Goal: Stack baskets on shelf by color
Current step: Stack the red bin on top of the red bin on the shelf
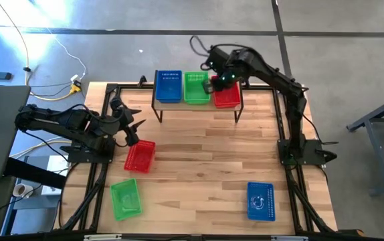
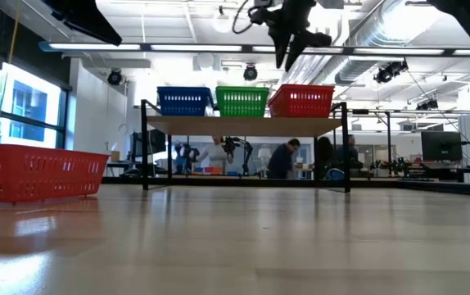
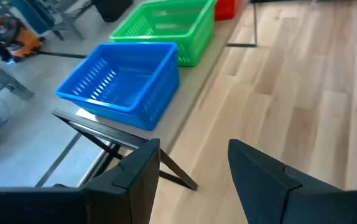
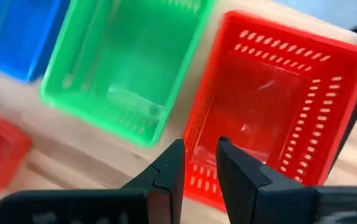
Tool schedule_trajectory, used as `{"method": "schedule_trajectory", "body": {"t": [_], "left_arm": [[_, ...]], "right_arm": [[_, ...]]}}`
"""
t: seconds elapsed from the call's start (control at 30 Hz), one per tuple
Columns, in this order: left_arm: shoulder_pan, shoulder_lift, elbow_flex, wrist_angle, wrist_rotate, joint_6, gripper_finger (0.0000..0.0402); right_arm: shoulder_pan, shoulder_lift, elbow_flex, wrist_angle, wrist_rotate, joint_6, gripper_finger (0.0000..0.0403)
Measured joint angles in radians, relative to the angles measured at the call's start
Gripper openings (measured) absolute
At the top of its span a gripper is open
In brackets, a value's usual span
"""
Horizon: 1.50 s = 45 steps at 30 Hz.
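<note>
High view: the shelf stands at the desk's far edge and carries a blue basket, a green basket and a red basket. The right gripper hovers over the red one.

Low view: the red basket sits askew at the shelf's right end but rests fully on it.

Left wrist view: the left gripper is partly open and empty.

Right wrist view: the right jaws are slightly parted, holding nothing.

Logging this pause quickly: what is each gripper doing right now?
Left gripper: open, empty, above the wooden tabletop.
Right gripper: slightly open, holding nothing, over the red plastic mesh basket on the shelf.
</note>
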<state>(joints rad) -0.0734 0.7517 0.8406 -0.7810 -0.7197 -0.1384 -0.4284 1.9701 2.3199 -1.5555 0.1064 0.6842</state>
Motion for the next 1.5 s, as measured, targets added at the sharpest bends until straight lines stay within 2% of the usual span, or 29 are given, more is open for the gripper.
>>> {"method": "schedule_trajectory", "body": {"t": [0.43, 0.53, 0.67, 0.8, 1.03, 1.23, 1.4, 1.5], "left_arm": [[0.000, 0.000, 0.000, -0.026, 0.206, -0.042, 0.0181], [0.000, 0.001, 0.000, -0.035, 0.255, -0.048, 0.0181], [0.000, 0.005, 0.000, -0.036, 0.305, -0.120, 0.0181], [0.000, 0.011, 0.000, -0.050, 0.284, -0.246, 0.0181], [0.001, 0.043, 0.000, -0.220, 0.214, -0.540, 0.0181], [0.001, 0.098, 0.000, -0.345, 0.221, -0.726, 0.0181], [0.001, 0.154, 0.000, -0.425, 0.270, -0.848, 0.0181], [0.001, 0.192, 0.000, -0.462, 0.293, -0.899, 0.0181]], "right_arm": [[0.198, -0.001, -0.017, -0.015, 0.020, -0.351, 0.0078], [0.249, -0.003, -0.064, -0.016, 0.026, -0.417, 0.0078], [0.306, -0.002, -0.156, -0.015, 0.104, -0.452, 0.0078], [0.345, -0.001, -0.256, -0.009, 0.146, -0.454, 0.0078], [0.399, -0.001, -0.406, 0.038, 0.148, -0.428, 0.0078], [0.443, 0.000, -0.482, 0.067, 0.155, -0.367, 0.0078], [0.483, -0.001, -0.504, 0.104, 0.159, -0.328, 0.0078], [0.506, -0.001, -0.504, 0.110, 0.196, -0.291, 0.0078]]}}
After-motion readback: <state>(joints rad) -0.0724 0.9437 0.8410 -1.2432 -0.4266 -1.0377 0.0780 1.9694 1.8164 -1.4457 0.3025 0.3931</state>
